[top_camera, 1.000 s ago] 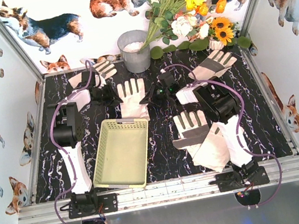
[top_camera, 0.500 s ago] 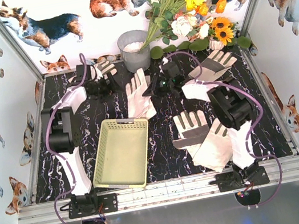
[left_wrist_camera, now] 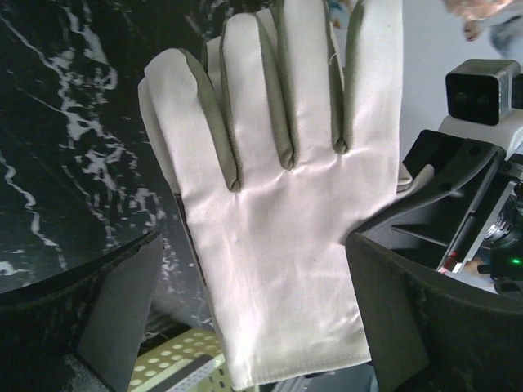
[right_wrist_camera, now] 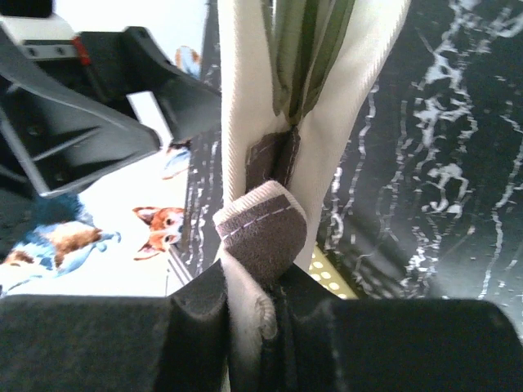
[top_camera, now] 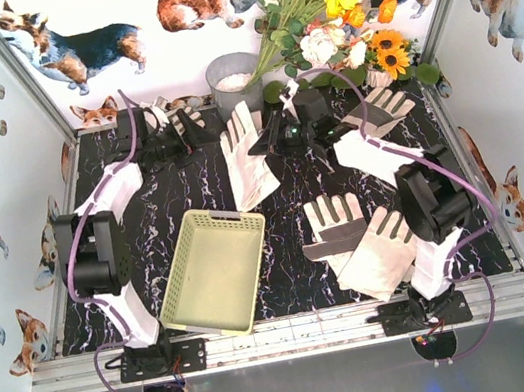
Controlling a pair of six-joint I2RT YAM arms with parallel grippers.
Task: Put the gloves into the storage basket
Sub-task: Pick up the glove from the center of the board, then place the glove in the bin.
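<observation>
Black marbled tabletop [top_camera: 287,252] carries: basket [top_camera: 214,270] at near edge, left of centre; two overlapping gloves [top_camera: 356,240] right of it; far-left glove [top_camera: 192,120]; far-right glove [top_camera: 384,108]; bucket [top_camera: 235,89] mid far edge.

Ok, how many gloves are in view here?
5. Back-left glove, middle glove held by the right pincer, back-right glove, two overlapping front-right gloves. Arms may hide more.

The glove [left_wrist_camera: 278,229] is cream-white with olive-grey strips between its fingers and a brown-grey cuff tab. The storage basket [top_camera: 213,274] is pale yellow-green, on a black desk [top_camera: 284,263] veined white like marble. The bucket [top_camera: 236,89] is grey, the flowers [top_camera: 334,0] yellow, white and orange, the walls [top_camera: 19,198] white with tan corgi prints.
</observation>
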